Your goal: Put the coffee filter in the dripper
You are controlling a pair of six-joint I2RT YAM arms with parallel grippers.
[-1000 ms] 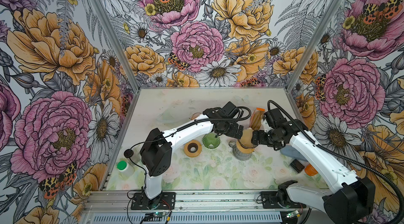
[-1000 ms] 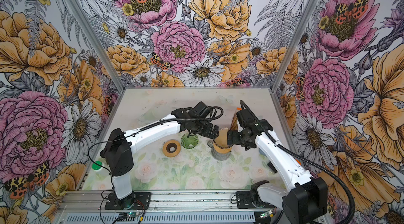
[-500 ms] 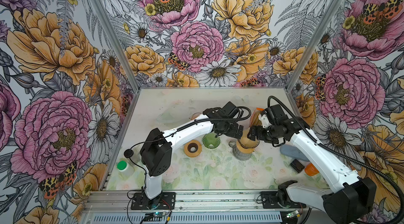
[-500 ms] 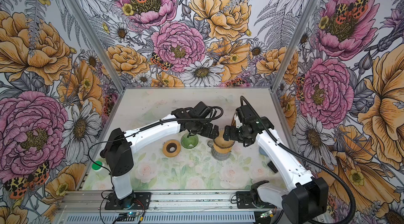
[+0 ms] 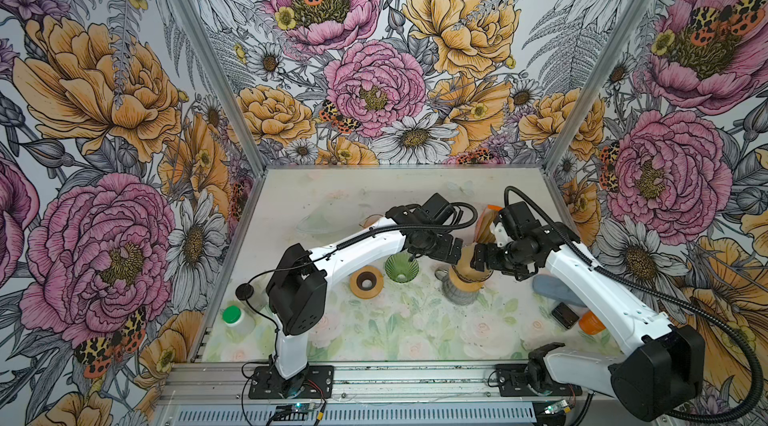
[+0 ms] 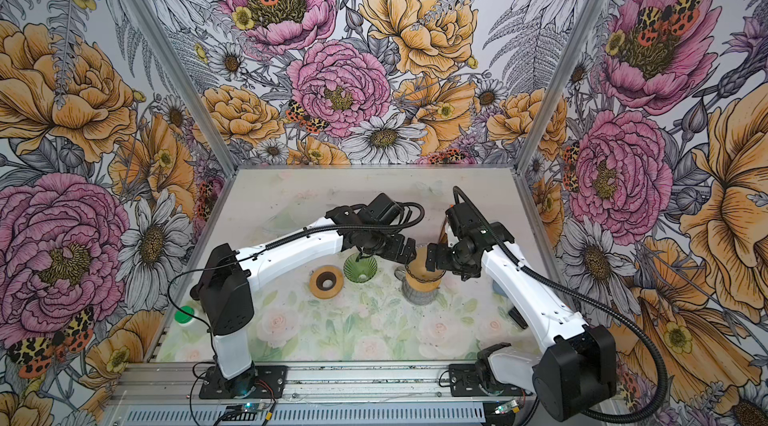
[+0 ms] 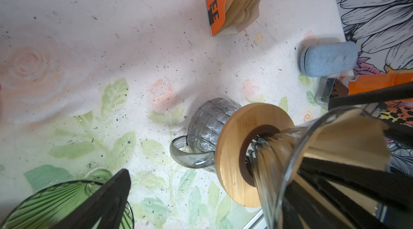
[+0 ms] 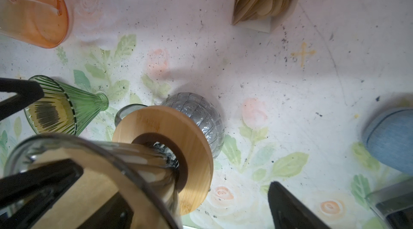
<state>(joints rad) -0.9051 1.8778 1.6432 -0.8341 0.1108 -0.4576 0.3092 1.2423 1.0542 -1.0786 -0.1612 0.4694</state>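
The dripper [image 5: 468,278] is a clear glass cone in a wooden collar [image 7: 232,149], set on a grey glass carafe [image 5: 459,299] mid-table. A brown paper coffee filter [image 5: 464,265] [image 7: 348,140] [image 8: 93,194] sits inside the cone. My left gripper [image 5: 451,251] [image 7: 212,172] is open at the cone's left rim; one finger shows through the glass against the filter. My right gripper [image 5: 480,258] [image 8: 176,176] is open at the right rim, one finger inside on the filter, the other outside. Neither grips anything.
A green ribbed glass cone [image 5: 401,268] and a wooden ring [image 5: 365,282] lie left of the carafe. An orange pack of filters [image 5: 486,222] stands behind. A blue-grey pouch [image 5: 548,284], black case [image 5: 564,315] and orange bottle [image 5: 590,322] lie right. A green-capped bottle [image 5: 232,315] stands front left.
My right gripper has shifted slightly left over the dripper and its wrist has turned. The left arm has stayed still. Both stay open.
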